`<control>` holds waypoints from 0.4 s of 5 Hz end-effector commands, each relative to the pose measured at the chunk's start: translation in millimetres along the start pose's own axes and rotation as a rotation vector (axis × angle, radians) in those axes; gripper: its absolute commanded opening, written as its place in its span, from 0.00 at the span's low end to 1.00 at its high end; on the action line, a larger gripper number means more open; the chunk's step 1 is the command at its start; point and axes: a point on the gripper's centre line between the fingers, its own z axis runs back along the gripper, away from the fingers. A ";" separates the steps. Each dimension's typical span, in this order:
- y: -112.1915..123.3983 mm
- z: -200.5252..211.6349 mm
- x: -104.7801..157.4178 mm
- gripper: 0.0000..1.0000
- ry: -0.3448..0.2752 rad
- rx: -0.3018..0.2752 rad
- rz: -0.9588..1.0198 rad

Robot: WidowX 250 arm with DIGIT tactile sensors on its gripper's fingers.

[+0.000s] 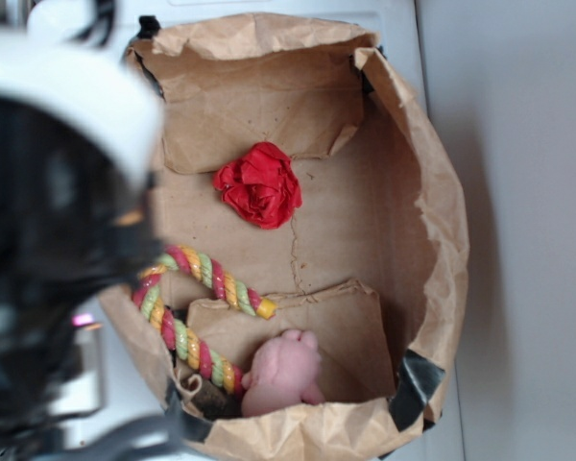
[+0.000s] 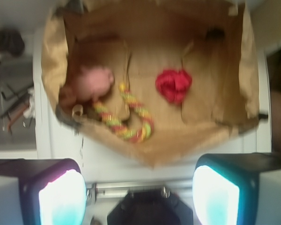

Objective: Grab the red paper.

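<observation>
Red paper (image 1: 260,185) lies ungrasped on the floor of the brown paper bag (image 1: 432,221), beyond the rope toy (image 1: 197,312); hand (image 2: 139,197), fingers apart and empty, is outside the bag, so approach and grasp remain.

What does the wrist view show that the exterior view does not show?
Only the wrist view shows the two fingers, spread apart, and tools lying beside the bag. Only the exterior view shows the robot's blurred dark body. Both show the brown paper bag, the red paper, the rope toy and the pink plush.
</observation>
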 end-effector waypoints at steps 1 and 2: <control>28.7 -26.5 36.1 1.00 -0.077 0.051 0.026; 41.1 -56.4 49.9 1.00 -0.047 0.044 0.015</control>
